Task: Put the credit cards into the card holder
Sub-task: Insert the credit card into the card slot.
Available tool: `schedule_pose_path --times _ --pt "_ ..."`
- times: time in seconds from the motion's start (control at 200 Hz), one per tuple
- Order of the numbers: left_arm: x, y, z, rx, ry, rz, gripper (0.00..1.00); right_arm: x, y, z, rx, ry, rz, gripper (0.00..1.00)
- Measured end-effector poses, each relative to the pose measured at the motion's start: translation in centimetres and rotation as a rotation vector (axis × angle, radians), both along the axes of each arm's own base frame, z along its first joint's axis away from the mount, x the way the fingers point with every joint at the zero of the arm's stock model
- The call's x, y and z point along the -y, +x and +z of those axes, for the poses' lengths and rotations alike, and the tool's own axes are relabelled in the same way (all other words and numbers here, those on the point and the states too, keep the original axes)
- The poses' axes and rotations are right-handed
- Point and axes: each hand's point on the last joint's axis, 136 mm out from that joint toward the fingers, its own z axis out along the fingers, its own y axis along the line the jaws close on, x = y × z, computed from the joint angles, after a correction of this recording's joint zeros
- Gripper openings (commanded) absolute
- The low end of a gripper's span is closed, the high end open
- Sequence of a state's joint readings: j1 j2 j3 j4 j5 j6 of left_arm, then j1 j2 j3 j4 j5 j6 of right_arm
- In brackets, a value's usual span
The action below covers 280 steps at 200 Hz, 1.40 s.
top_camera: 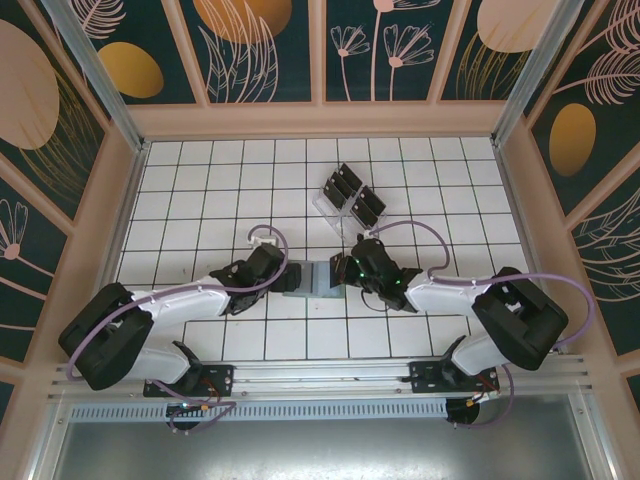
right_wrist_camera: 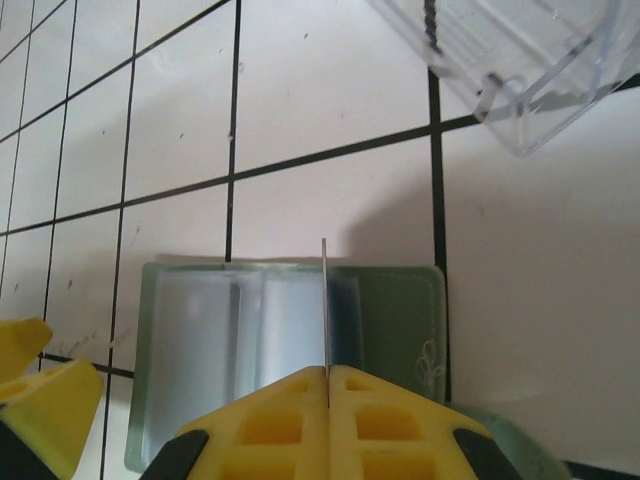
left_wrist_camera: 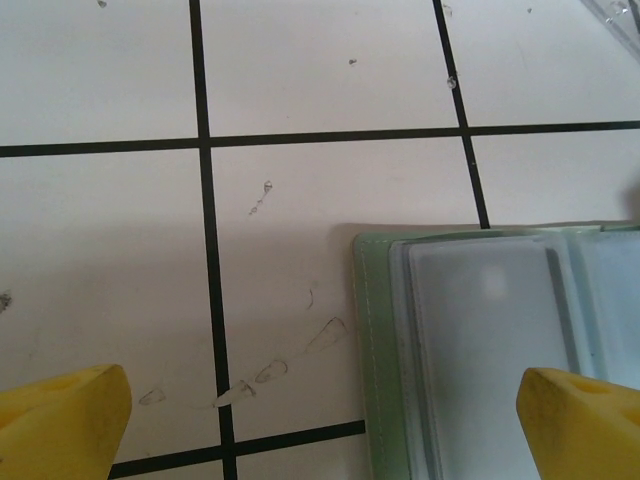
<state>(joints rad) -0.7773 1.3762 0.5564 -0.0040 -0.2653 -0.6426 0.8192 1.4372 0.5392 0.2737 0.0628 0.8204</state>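
While the left pincer (left_wrist_camera: 322, 418) gapes wide over the open sage-green card holder (left_wrist_camera: 480, 340) on the white tiled table (left_wrist_camera: 100, 220), the right pincer (right_wrist_camera: 327, 378) pinches a thin credit card (right_wrist_camera: 324, 300) edge-on above it.

The white-tiled counter (top_camera: 200, 180), gridded in black, carries the open sage-green card holder (top_camera: 318, 280) and a clear slotted rack (right_wrist_camera: 520, 80) nearby
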Motion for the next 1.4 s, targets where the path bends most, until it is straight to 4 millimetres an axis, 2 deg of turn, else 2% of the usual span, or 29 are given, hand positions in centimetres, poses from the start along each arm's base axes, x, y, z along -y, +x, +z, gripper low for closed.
schedule_pose_path --times 0.465,0.846,0.951,1.146,1.401 --pt "-0.2 0.0 -1.4 -0.01 0.068 -0.003 0.99 0.6 0.4 -0.4 0.002 -0.019 -0.001 0.0" --pt "-1.4 0.2 -2.4 -0.009 0.137 0.036 0.99 0.1 0.3 -0.2 0.001 0.001 0.014 0.0" --pt "-1.8 0.2 -2.6 -0.011 0.15 0.047 0.98 -0.2 0.3 0.6 0.014 0.026 0.023 0.0" --pt "-2.0 0.1 -2.8 -0.016 0.143 0.071 0.99 -1.3 0.4 3.7 0.089 0.16 0.039 0.0" --pt "-2.3 0.1 -2.9 -0.017 0.147 0.087 0.99 -2.4 -1.0 3.5 0.11 0.253 0.056 0.0"
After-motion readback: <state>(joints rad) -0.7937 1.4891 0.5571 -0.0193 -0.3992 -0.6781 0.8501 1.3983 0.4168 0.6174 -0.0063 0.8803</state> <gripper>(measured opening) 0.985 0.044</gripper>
